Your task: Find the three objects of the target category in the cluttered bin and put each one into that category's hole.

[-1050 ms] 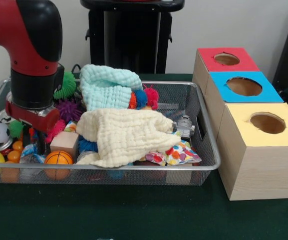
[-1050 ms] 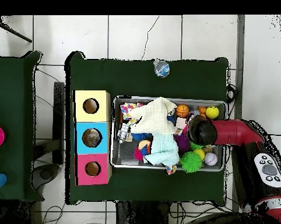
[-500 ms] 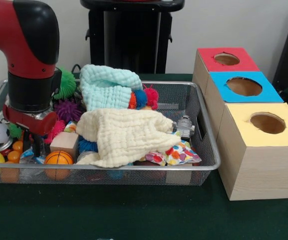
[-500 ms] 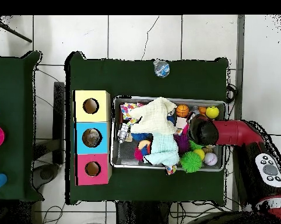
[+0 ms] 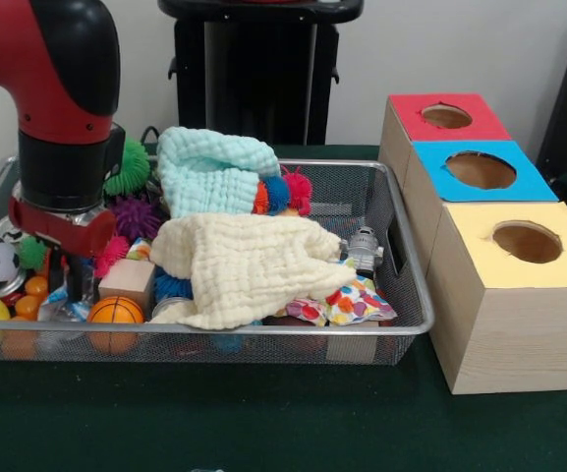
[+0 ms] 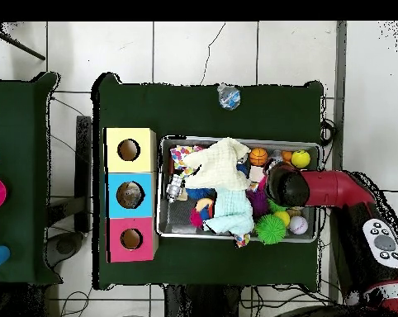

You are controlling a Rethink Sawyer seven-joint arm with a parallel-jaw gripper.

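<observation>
Over the bin's ball corner
I'm keeping the tool low among balls; grip unreadable, nothing visibly posted in holes yet.

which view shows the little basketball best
The front view: the small orange basketball with black seams sits in plain sight against the near wall of the wire mesh bin, beside the small wooden block. The overhead view shows it as a smaller orange ball near the bin's edge, seams still visible.
</observation>
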